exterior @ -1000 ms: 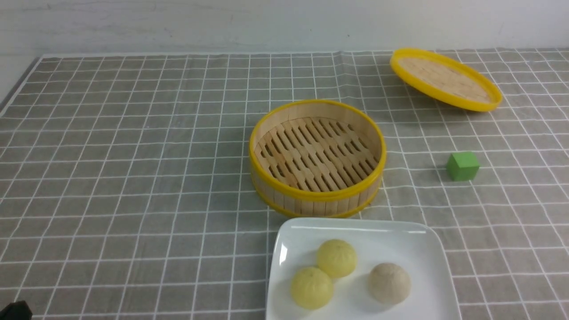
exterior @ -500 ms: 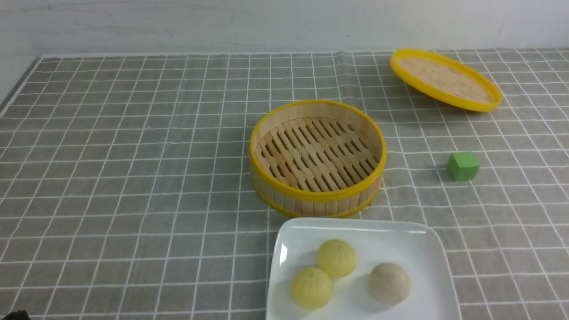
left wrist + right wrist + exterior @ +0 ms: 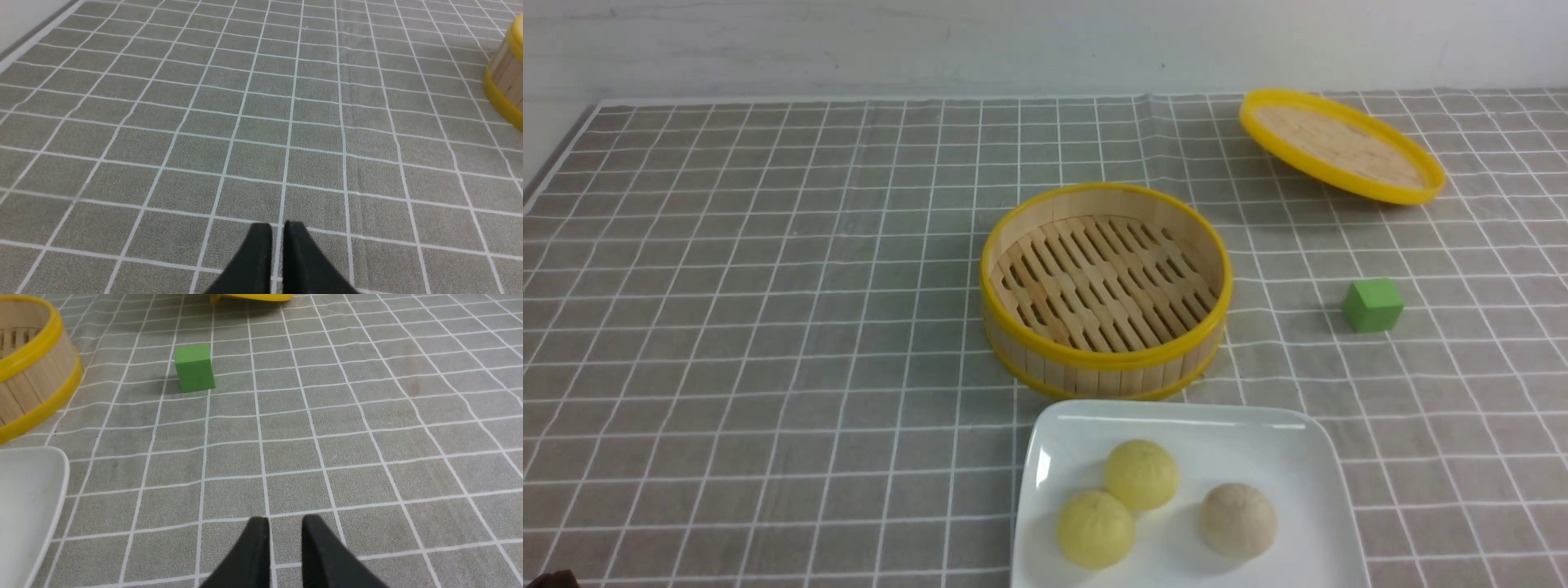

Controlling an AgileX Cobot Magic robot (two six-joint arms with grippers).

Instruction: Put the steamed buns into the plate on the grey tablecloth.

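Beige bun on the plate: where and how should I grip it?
I'd pinch the beige bun across its rounded sides, coming from above. It is low and round, the white plate leaves bare surface around it, and neither pale yellow bun touches it.

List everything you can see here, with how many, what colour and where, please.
yellow buns: two, pale yellow, left part of the plate
beige bun: one, beige, on the plate, right of the yellow ones
plate: one, white, near side, in front of the steamer
steamer: one, tan with yellow rims, centre
lid: one, tan with yellow rim, far right
cube: one, green, right of the steamer
cloth: one, grey with white grid, under everything
wall: one, whitish, behind
left jaws: one pair, dark, over cloth
right jaws: one pair, dark, over cloth
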